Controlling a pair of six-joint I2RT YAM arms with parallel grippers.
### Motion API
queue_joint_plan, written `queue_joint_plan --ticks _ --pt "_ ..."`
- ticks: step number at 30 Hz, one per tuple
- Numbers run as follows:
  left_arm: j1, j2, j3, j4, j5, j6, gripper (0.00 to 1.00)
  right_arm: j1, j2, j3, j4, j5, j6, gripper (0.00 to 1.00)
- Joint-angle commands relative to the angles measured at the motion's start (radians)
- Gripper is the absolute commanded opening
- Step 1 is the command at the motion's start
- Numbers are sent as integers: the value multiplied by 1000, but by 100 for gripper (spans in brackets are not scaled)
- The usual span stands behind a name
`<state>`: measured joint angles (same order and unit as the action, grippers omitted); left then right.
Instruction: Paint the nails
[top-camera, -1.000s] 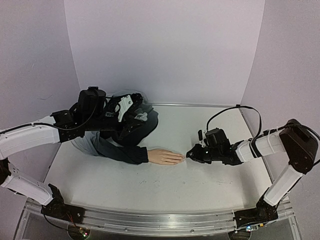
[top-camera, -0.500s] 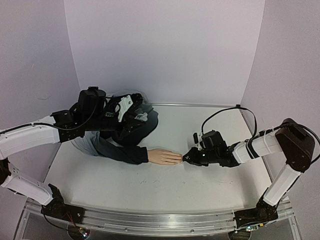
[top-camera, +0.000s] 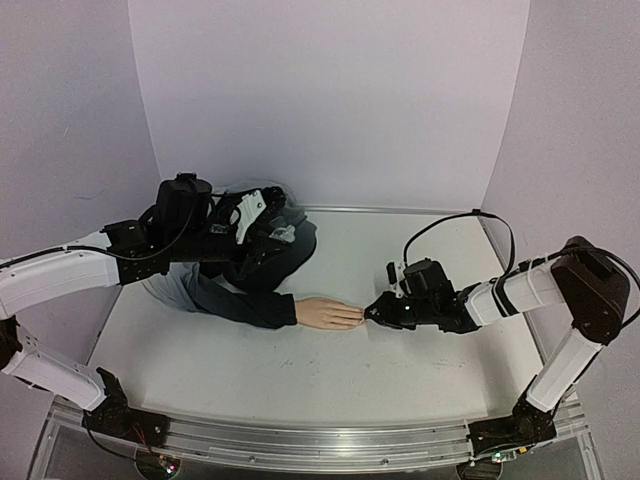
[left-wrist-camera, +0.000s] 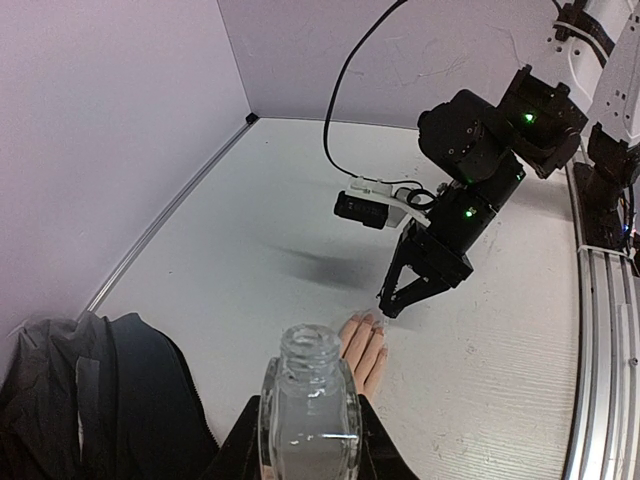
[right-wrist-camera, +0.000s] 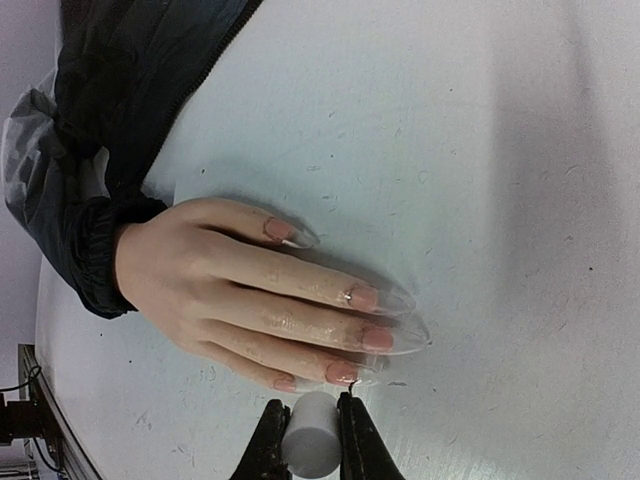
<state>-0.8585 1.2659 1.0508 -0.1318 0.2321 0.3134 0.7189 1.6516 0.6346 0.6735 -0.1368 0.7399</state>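
1. The right tool (left-wrist-camera: 390, 306) is closed narrow on a small white cap (right-wrist-camera: 310, 434), clamped between both fingers. A brush below the cap cannot be made out clearly, so judge its contact by the cap's height over the tabletop (right-wrist-camera: 470, 150).

2. The mannequin hand (right-wrist-camera: 200, 285) lies palm-down directly ahead of the tool tips, fingers together and flat on the tabletop. The little finger is nearest to the tool, just beside the cap. The nails (right-wrist-camera: 365, 298) sit at the fingertips, ahead of the tool and slightly to one side. Each carries a long clear extension, and several show pink colour at the base.

3. To do the stroke well, approach low and slow. Start each stroke at the cuticle end and draw outward along the nail toward its clear tip. Use light pressure only, since the hand is probably not fixed and may slide. Work from the nail nearest the tool to the thumb nail (right-wrist-camera: 283, 231), the farthest.

4. Beyond the fingers, the dark sleeve (right-wrist-camera: 95, 160) covers the wrist. Stay off the fabric.

5. Farthest from the right tool, the left tool (left-wrist-camera: 310, 458) grips an open clear bottle (left-wrist-camera: 310, 395) upright, well apart from the hand. Reload there when the colour runs thin
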Motion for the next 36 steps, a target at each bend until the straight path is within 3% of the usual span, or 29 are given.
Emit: queue_joint_plan --ticks 1,36 --pt "-1 -12 40 28 9 -14 0 6 10 31 15 23 -6 0" --pt "-1 -10 42 27 19 -17 0 6 46 63 -25 80 -2 0"
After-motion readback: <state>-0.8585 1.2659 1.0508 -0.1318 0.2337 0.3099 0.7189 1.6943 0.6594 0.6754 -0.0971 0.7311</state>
